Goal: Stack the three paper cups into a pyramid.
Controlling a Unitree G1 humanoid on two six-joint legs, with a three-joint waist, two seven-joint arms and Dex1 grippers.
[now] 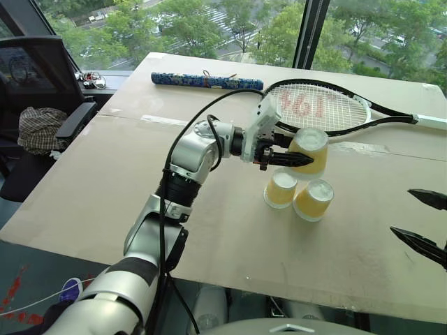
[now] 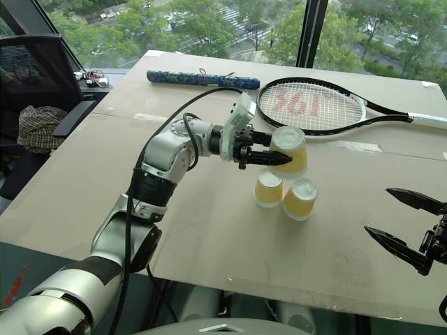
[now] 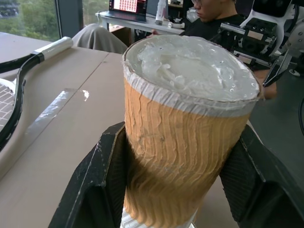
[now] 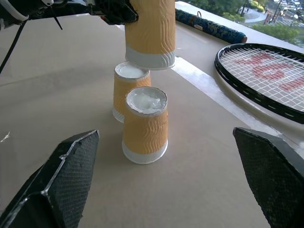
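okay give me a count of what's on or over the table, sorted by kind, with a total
Paper cups: 3 – two standing upside down side by side, one held above them by the left gripper
Tennis racket: 1
Blue patterned tube: 1
Total: 5

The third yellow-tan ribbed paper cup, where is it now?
The left gripper holds the third yellow-tan ribbed paper cup upside down in the air, just above the two cups on the table, near the tennis racket.
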